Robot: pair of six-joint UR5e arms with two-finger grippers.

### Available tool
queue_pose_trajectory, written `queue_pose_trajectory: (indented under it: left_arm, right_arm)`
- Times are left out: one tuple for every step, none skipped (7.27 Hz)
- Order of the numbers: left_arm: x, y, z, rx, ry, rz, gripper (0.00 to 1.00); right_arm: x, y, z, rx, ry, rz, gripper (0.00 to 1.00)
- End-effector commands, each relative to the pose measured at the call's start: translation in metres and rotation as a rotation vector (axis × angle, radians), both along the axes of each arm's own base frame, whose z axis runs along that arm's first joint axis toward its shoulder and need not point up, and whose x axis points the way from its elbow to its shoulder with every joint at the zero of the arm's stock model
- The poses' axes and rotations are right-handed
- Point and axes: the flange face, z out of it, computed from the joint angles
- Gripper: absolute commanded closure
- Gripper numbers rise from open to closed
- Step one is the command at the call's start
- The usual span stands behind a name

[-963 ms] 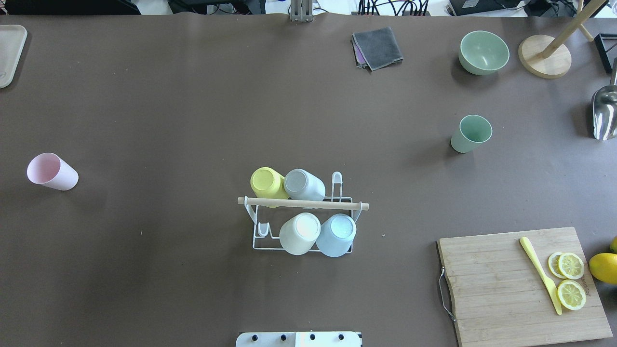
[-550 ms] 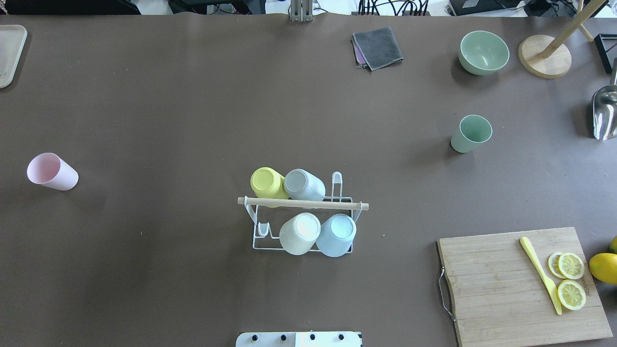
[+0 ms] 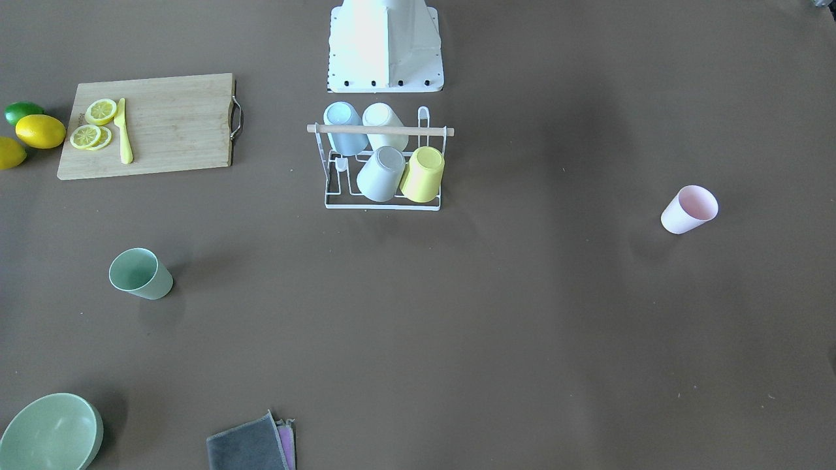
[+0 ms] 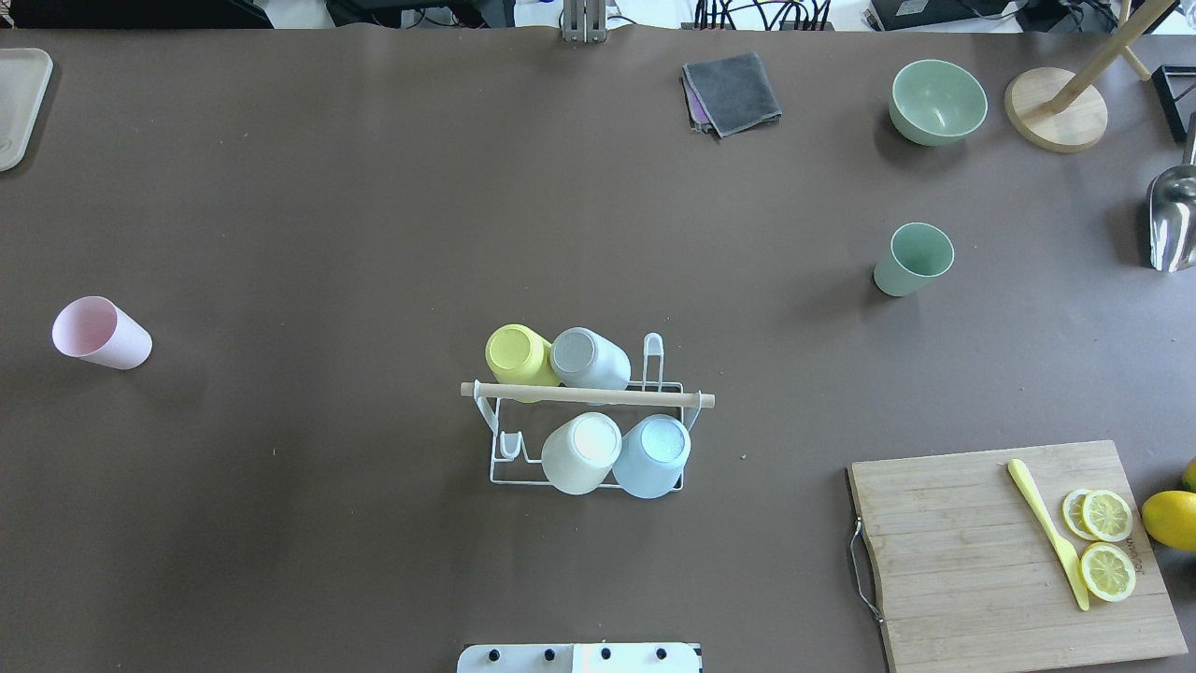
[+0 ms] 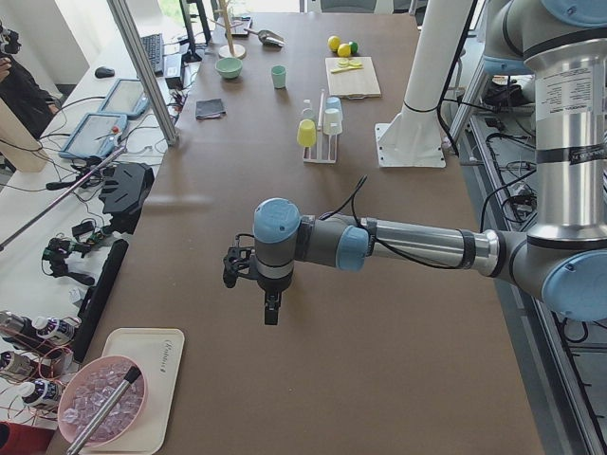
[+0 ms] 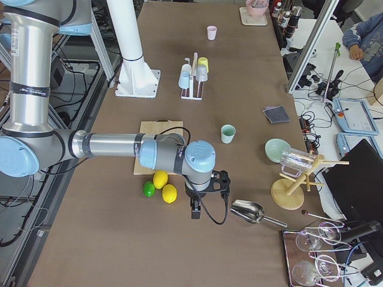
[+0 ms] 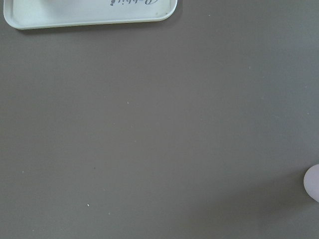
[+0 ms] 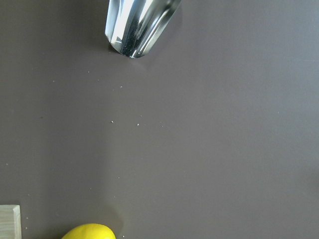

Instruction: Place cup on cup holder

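The pink cup [image 4: 101, 333] looks like light, stiff, probably slick plastic; I'd pinch its rim wall. Left fingers [image 5: 271, 313], right fingers [image 6: 194, 210]: I cannot tell whether they are clenched.

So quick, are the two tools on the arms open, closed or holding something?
Left tool: cannot be told, it shows only in a side view.
Right tool: cannot be told, same reason.

Bright even light, soft shadows, sharp

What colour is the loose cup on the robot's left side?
Pale pink cup, clearest in the overhead exterior view.
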Motion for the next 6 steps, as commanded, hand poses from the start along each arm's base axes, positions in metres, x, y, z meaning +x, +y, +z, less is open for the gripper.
queue_pose_trajectory:
  left_arm:
    - [0.000, 0.000, 0.000, 0.000, 0.000, 0.000, 0.02]
    - [0.000, 0.000, 0.000, 0.000, 0.000, 0.000, 0.02]
    - [0.000, 0.000, 0.000, 0.000, 0.000, 0.000, 0.02]
    - [0.000, 0.000, 0.000, 0.000, 0.000, 0.000, 0.02]
    - [0.000, 0.000, 0.000, 0.000, 0.000, 0.000, 0.02]
    - [0.000, 0.000, 0.000, 0.000, 0.000, 0.000, 0.02]
  right_arm:
    - [0.001, 0.009, 0.022, -0.039, 0.018, -0.003, 0.00]
    - [0.000, 0.010, 0.028, -0.052, 0.011, -0.001, 0.00]
    - [0.000, 0.006, 0.025, -0.044, 0.010, 0.000, 0.00]
    - [0.000, 0.003, 0.023, -0.037, 0.012, -0.003, 0.00]
    - [-0.001, 0.003, 0.028, -0.049, 0.010, -0.006, 0.00]
    - [-0.001, 0.005, 0.035, -0.062, 0.011, -0.008, 0.00]
